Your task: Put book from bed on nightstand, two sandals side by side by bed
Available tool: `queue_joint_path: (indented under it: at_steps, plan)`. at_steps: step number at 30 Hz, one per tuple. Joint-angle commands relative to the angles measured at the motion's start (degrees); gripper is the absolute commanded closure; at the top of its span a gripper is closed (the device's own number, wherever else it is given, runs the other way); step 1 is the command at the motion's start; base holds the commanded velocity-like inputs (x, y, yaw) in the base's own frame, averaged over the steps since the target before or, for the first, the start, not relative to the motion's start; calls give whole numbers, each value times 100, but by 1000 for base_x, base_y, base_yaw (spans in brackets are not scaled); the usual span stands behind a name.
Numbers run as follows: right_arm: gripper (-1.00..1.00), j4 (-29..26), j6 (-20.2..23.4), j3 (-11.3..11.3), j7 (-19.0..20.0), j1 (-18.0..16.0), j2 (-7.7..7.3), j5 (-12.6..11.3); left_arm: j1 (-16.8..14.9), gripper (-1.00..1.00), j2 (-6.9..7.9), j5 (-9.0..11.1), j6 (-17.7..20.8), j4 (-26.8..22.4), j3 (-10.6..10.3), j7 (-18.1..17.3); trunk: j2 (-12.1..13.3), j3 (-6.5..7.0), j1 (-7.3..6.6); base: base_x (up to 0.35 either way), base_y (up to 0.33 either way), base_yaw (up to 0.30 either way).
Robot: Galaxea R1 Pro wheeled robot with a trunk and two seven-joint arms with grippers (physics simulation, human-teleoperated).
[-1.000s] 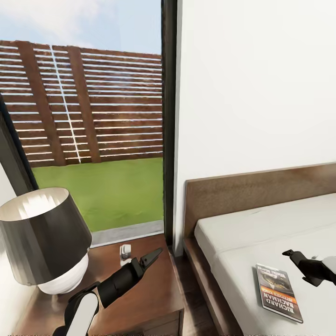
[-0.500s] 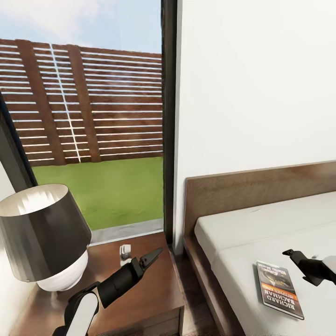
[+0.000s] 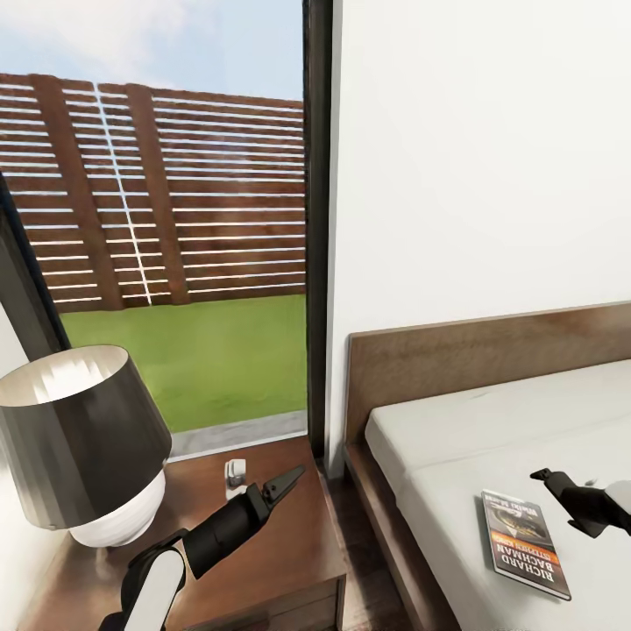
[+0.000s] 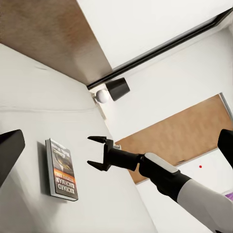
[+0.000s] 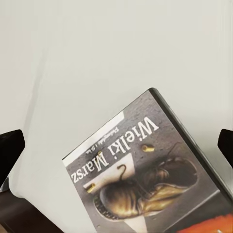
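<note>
Bed [image 3: 491, 421] and book [image 3: 523, 543] unchanged; right gripper [image 3: 548, 481] still hovers beside it, fingers apart.

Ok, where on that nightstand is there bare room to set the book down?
On the nightstand, the bare wood runs along the bed side and front edge, right of the lamp. The lamp crowds the far-left half, a small white object sits near the window edge, and the left gripper hovers over the middle.

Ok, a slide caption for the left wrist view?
Open right gripper hovering beside the book lying flat on the bed.
</note>
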Motion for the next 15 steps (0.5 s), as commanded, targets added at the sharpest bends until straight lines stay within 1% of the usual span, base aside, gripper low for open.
queue_joint_path:
  at_steps: [1, 15]
  plan:
    - [-100, 2, 24, -16, -5, -3, -1, -10, -3, -100, -1, 25, 36, -1, 5, 0, -3, -6, -1, 0, 0, 0]
    - [-100, 48, 22, -20, -1, -3, 9, -27, -3, -100, 2, 27, 42, -1, -2, 0, -3, -6, -1, 0, 0, 0]
